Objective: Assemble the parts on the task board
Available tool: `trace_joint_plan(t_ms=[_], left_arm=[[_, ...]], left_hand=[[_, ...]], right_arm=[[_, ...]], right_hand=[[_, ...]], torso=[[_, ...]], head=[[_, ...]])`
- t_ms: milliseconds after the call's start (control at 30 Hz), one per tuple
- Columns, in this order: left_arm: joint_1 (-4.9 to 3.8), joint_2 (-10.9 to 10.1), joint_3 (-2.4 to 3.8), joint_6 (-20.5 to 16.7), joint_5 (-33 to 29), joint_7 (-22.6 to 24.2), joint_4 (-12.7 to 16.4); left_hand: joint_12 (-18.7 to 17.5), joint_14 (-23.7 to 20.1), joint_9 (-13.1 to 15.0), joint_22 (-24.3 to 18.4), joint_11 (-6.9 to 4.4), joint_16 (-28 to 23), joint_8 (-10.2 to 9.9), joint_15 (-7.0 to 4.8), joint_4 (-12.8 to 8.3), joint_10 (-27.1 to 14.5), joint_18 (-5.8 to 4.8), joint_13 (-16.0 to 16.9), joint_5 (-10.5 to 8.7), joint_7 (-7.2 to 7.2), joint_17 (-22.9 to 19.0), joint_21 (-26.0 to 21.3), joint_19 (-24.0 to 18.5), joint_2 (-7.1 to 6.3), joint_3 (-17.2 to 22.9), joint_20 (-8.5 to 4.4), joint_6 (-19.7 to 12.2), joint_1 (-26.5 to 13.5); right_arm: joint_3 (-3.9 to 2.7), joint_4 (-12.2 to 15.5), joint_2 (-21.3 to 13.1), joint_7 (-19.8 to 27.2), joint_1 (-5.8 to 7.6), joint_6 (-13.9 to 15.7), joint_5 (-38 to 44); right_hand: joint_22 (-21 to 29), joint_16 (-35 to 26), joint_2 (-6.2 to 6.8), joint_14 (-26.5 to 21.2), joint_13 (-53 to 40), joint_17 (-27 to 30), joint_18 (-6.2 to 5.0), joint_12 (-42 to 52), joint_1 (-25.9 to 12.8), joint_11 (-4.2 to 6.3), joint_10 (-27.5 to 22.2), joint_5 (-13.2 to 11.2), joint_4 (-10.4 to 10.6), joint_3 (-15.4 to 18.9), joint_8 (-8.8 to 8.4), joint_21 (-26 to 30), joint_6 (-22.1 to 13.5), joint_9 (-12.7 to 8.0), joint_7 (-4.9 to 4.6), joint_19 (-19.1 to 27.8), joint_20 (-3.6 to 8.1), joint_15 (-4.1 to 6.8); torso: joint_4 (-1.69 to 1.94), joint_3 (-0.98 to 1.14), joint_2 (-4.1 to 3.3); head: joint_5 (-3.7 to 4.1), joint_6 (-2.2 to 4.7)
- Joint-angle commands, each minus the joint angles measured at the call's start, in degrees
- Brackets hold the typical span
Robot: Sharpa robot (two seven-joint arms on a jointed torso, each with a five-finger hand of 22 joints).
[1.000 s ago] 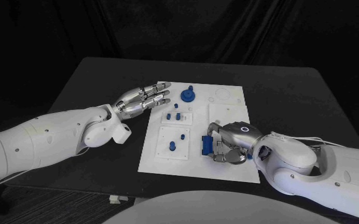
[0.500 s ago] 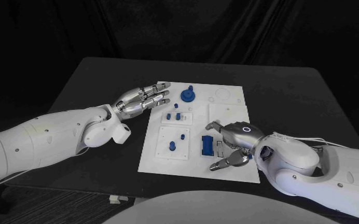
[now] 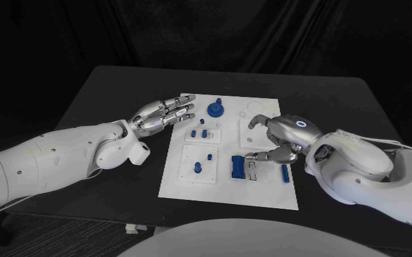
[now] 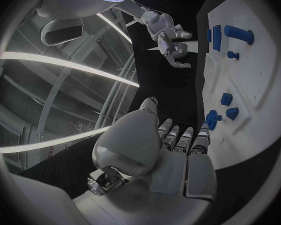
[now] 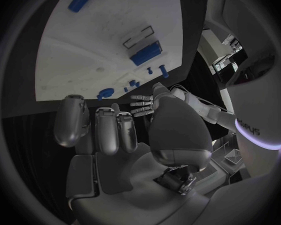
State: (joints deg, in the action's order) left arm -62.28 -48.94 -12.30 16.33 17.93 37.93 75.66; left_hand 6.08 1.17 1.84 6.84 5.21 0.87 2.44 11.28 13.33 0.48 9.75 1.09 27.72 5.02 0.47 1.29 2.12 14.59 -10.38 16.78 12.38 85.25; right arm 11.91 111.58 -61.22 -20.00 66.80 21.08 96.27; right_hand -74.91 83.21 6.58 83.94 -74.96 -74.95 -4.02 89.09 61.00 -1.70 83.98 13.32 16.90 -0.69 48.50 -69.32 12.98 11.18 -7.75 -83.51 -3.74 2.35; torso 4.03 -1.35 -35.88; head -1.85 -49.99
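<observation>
White task board at centre of black worktop. Blue block seated in board's near section; slim blue peg lying beside it. Right hand above board, fingers curled, empty. Left hand at board's left edge, fingers extended, empty.

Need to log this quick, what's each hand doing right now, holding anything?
Left hand: open, fingers extended at the task board's edge, holding nothing.
Right hand: part open, fingers curled, over the board, holding nothing.
</observation>
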Motion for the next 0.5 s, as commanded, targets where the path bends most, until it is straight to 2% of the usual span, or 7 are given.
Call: trace_joint_plan(t_ms=[33, 100, 167, 233, 267, 367, 500], left_arm=[[0.07, 0.1, 0.06, -1.7, -0.2, 3.8, 0.2], [0.07, 0.0, 0.06, -2.6, -0.2, 5.1, 0.3], [0.07, 0.0, 0.06, -3.6, -0.2, 6.3, 0.4], [0.07, 0.1, 0.06, -4.4, -0.2, 7.5, 0.4], [0.07, 0.1, 0.06, -5.0, -0.2, 8.3, 0.4], [0.07, 0.3, 0.06, -6.7, -0.1, 10.2, 0.5], [0.08, 0.3, 0.06, -9.7, 2.1, 12.7, 0.6]], left_hand=[[0.9, -0.2, 0.1, -0.4, 0.36, 0.1, 0.4, -1.52, -0.2, 0.6, -0.03, 0.2, 0.28, 0.32, 0.0, 0.2, 0.3, -0.72, 0.2, -0.17, 0.7, 0.0], [1.3, -0.3, 0.2, -0.7, 0.5, 0.0, 0.6, -2.41, -0.2, 0.7, 0.12, 0.2, 0.52, 0.42, -0.1, 0.1, 0.2, -1.09, 0.0, -0.34, 1.4, -0.1], [1.8, -0.6, 0.3, -1.3, 0.6, -0.1, 1.0, -3.61, 0.0, 0.9, 0.34, 0.3, 1.0, 0.46, -0.1, -0.1, -0.1, -1.5, -0.3, -0.65, 2.1, -0.3], [2.0, -0.7, 0.3, -1.8, 0.62, -0.3, 1.1, -4.07, 0.2, 1.0, 0.42, 0.3, 1.1, 0.43, -0.2, -0.3, -0.3, -1.66, -0.4, -0.89, 2.3, -0.4], [2.1, -0.7, 0.3, -2.0, 0.57, -0.3, 1.2, -4.29, 0.4, 1.0, 0.44, 0.3, 1.1, 0.45, -0.2, -0.3, -0.5, -1.76, -0.6, -1.04, 2.5, -0.4], [3.1, -0.9, 0.4, -3.4, 0.22, -0.5, 1.8, -5.28, 2.9, 1.4, 0.58, 0.4, 0.51, 0.32, -0.3, -0.6, -1.1, -2.12, -1.6, -2.31, 3.7, -1.2], [3.4, -1.2, 0.3, -4.8, -0.54, -0.9, 1.8, -6.81, 3.5, 1.6, 0.66, 0.4, -1.56, -0.13, -0.5, -0.9, -1.7, -1.88, -3.0, -4.61, 4.2, -2.7]], right_arm=[[-0.02, -1.0, -0.8, -1.4, 2.94, -1.9, -13.6], [-0.02, -1.9, -1.2, -2.9, 4.52, -4.7, -16.8], [-0.02, -2.8, -1.3, -4.4, 5.64, -8.0, -19.7], [-0.02, -4.1, -1.2, -5.5, 6.27, -10.3, -22.1], [-0.02, -4.9, -0.9, -6.1, 6.55, -11.7, -23.5], [-0.01, -6.8, -0.2, -7.8, 6.97, -15.0, -25.8], [0.0, -8.4, 0.3, -10.4, 7.22, -19.6, -27.4]], right_hand=[[-9.6, 0.7, -2.33, 3.6, -15.0, -1.6, -0.11, 0.9, 0.5, -0.52, 6.0, 1.9, -0.4, -0.6, 2.01, -1.0, 8.4, 0.2, 0.59, -0.6, -0.21, -0.33], [-9.7, 0.8, -2.61, 3.7, -15.0, -1.8, -0.07, 0.9, 0.4, -0.45, 6.0, 1.9, -0.4, -0.4, 1.78, -1.3, 10.1, 0.0, 0.72, -0.7, -0.23, -0.28], [-9.9, 0.8, -3.28, 3.7, -15.0, -1.6, 0.04, 0.9, -0.2, 0.43, 6.0, 2.6, -0.5, 0.2, 2.65, -2.1, 19.8, 0.4, 2.0, -1.0, 0.14, 0.33], [-9.9, 0.6, -3.49, 3.6, -15.0, -1.2, 0.01, 0.9, -1.9, 1.11, 6.0, 0.8, -0.3, 1.0, 0.54, -2.0, 23.8, -0.1, 2.83, -0.9, 0.76, 0.98], [-9.8, 0.3, -3.81, 3.5, -15.0, -0.8, -0.04, 0.9, -3.9, 1.5, 6.0, -2.9, -1.1, 1.8, -1.22, -1.7, 25.9, -0.5, 3.07, -0.7, 1.08, 1.19], [-9.5, 0.0, -4.05, 3.3, -15.0, -0.2, -0.25, 0.9, -5.5, 2.29, 6.0, -6.6, -0.5, 2.2, -3.0, -0.7, 32.1, -0.6, 4.2, -0.3, 1.65, 1.92], [-9.3, -0.7, -4.82, 3.2, -15.0, 1.0, -0.34, 0.9, -5.8, 3.48, 6.0, -5.8, -0.3, 2.3, -7.63, -0.1, 39.1, -0.3, 5.48, -0.2, 2.64, 2.97]], torso=[[0.03, 0.0, 0.0], [-0.01, 0.0, 0.0], [0.03, -0.01, 0.01], [0.06, -0.03, 0.0], [0.04, -0.03, 0.0], [0.0, -0.01, 0.01], [0.03, -0.01, -0.01]], head=[[-0.08, -0.01], [-0.08, -0.01], [0.02, -0.01], [0.19, -0.01], [0.28, -0.01], [0.31, -0.01], [0.31, -0.01]])
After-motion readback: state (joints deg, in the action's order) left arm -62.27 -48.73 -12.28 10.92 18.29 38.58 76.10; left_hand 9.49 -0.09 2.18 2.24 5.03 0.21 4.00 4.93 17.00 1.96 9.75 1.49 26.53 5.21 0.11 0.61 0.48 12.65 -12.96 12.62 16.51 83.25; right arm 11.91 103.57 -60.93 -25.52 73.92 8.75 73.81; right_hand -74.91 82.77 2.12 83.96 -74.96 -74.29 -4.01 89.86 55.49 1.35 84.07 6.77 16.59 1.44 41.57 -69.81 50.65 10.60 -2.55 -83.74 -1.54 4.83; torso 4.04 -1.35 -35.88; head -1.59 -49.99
